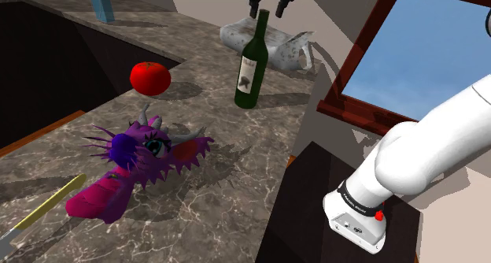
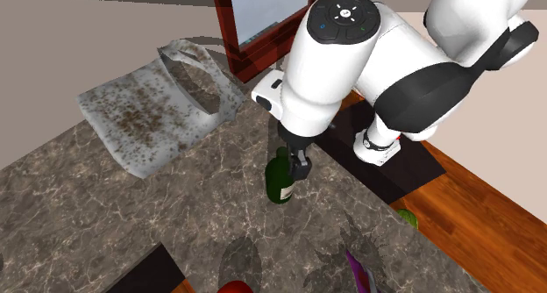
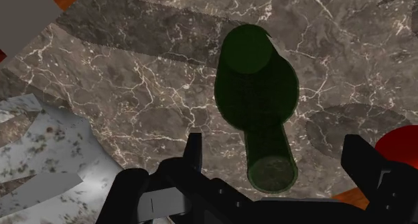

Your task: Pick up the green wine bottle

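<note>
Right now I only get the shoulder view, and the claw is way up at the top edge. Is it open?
Observer: Yes. In the wrist view the gripper has its fingers standing apart.
Operator: Is the bottle under the gap?
Observer: The mouth of the green wine bottle sits between the fingers, touching neither.
Operator: It looks stuck to that grey bag.
Observer: No. The second exterior view shows bare counter between the grey bag and the bottle.
</note>
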You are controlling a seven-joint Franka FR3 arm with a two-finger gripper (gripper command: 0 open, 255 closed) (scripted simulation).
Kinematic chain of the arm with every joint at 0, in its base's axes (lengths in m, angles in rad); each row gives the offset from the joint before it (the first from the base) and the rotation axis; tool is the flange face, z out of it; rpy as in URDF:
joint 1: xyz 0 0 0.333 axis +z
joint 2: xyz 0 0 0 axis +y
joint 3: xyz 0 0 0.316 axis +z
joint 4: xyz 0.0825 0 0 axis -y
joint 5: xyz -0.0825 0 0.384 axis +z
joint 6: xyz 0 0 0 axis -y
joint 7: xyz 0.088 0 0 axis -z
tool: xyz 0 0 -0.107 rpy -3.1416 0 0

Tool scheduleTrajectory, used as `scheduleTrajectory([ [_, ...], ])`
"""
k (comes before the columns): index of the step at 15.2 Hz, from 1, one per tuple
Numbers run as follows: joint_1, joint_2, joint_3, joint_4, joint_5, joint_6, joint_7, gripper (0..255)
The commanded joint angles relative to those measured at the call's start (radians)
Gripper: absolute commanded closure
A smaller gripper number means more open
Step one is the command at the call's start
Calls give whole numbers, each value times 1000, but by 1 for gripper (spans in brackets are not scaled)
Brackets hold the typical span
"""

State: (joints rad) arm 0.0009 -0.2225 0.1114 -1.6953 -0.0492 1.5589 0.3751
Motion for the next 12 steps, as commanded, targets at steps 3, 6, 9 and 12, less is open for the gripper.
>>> scheduleTrajectory([
  [3,0,-17,-1,-68,1,52,2,0],
  [6,0,-15,-1,-68,1,53,1,255],
  [9,0,-15,-1,-68,1,53,1,255],
  [12,0,-15,-2,-66,1,52,1,255],
])
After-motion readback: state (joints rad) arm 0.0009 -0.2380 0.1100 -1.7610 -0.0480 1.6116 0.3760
